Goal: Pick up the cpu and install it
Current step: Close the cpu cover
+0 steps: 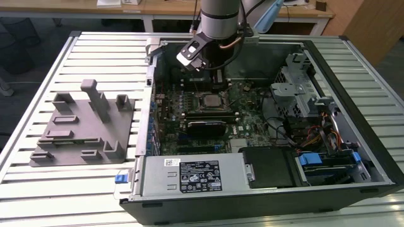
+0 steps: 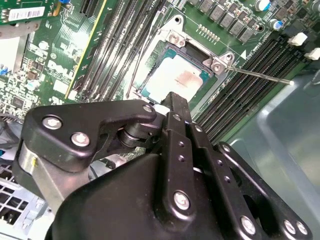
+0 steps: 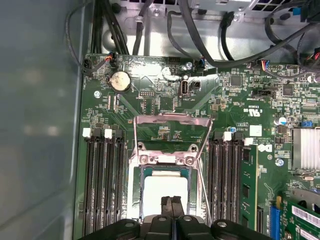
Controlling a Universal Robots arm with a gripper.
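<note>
The cpu (image 3: 165, 187), a pale silver square, lies flat in the open motherboard socket (image 3: 134, 195), and its top also shows in the second wrist view (image 2: 182, 80). In the exterior view it is the small square (image 1: 208, 100) in the middle of the board. My gripper (image 3: 171, 202) hangs just above the cpu's near edge with its black fingertips (image 2: 172, 100) pressed together and nothing between them. The socket's metal load plate (image 3: 172, 120) stands swung back, and its thin lever (image 2: 260, 75) sticks out to one side.
The open computer case (image 1: 372, 156) lies on a slatted metal table (image 1: 38, 189). A grey block fixture (image 1: 82, 123) sits at the exterior view's left. Memory slots (image 3: 105, 185) flank the socket. Cables (image 3: 200, 30), a power supply (image 1: 196, 175) and drive cages (image 1: 296, 94) crowd the case.
</note>
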